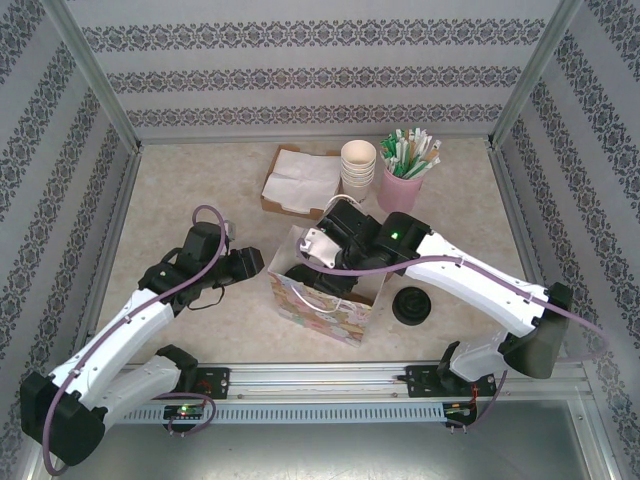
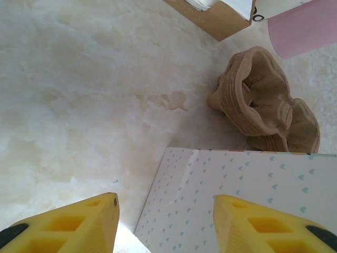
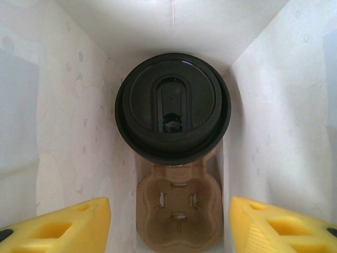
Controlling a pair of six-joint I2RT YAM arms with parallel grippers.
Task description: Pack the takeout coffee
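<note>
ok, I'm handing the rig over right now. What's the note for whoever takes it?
Grippers: left gripper is open at the left side of the gift bag, with nothing between its fingers. The right gripper is open inside the bag mouth, clear of the cup.
Things: the takeout coffee is upright with its lid on, inside the bag. It looks seated at one end of the cardboard carrier.
Done: the coffee is in the bag and not held.
Left: probably just lift the right arm out and back the left arm off.
</note>
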